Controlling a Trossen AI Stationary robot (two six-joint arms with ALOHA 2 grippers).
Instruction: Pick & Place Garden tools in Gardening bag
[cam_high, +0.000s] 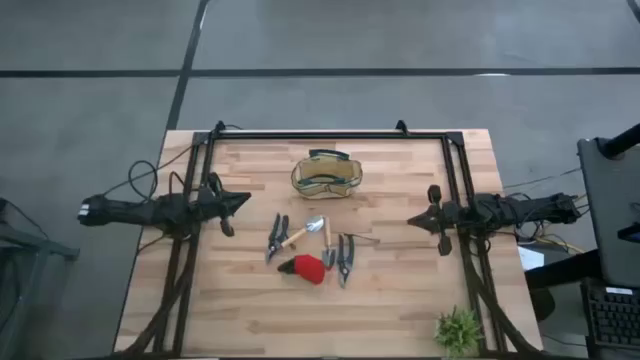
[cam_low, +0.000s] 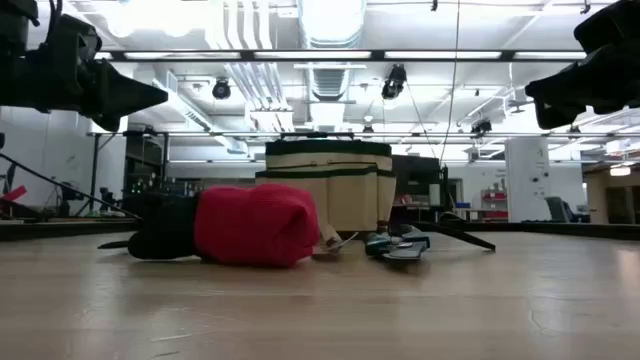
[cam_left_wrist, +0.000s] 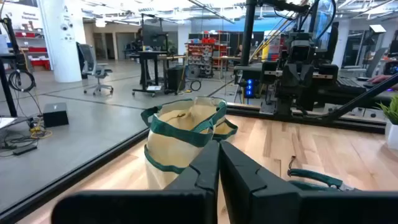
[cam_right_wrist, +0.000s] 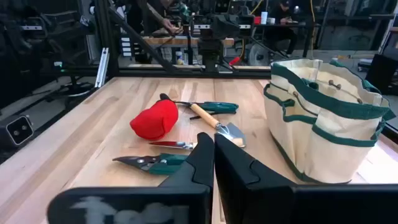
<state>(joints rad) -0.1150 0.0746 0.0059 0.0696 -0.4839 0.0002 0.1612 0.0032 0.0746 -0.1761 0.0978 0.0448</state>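
**Red item up front, both pincers clenched and empty**

Closest to your low camera lies the red item (cam_low: 255, 223), flat on the counter (cam_high: 400, 300) amid the tools. You see a trowel (cam_high: 303, 234) with a wooden handle just behind it, one pair of shears (cam_high: 276, 238) to its left and another pair (cam_high: 345, 258) just to its right. Your gardening bag (cam_high: 327, 176) stands upright toward the far edge, apart from the tools. Your left pincer (cam_high: 243, 200) hovers left of the cluster, clenched on nothing. Your right pincer (cam_high: 413, 222) hovers at the right, likewise clenched and empty. One small green plant (cam_high: 458, 330) sits at the near right corner.
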